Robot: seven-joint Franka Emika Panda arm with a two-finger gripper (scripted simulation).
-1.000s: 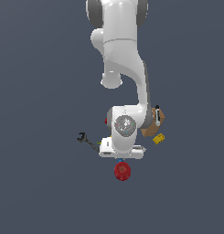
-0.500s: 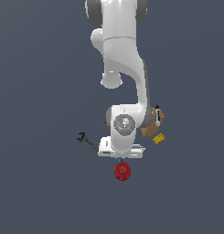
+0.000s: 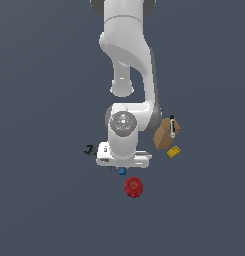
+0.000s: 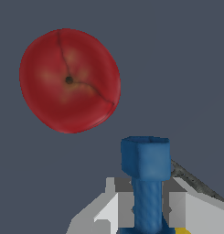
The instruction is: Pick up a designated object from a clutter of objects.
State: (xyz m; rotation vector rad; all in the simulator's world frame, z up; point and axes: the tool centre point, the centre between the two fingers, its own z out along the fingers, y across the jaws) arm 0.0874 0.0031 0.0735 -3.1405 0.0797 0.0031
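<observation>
Grasp step: hand (image 4: 147, 208) was low over the counter, fingers (image 4: 124, 208) bracketing the stem of the blue piece (image 4: 146, 176), just beside the red apple (image 4: 69, 80). Couldn't tell if clamped. Next: confirm closure, lift up, left and back, clear of the apple.

The exterior view looks from well back and high, taking in most of the arm (image 3: 126, 75) with the pincer (image 3: 122, 167) low in the picture. The wrist view looks out past the pincer (image 4: 147, 205) from very near. Both views share the blue piece (image 3: 122, 171) (image 4: 146, 178) and the apple (image 3: 134, 187) (image 4: 69, 81) just beyond it.
</observation>
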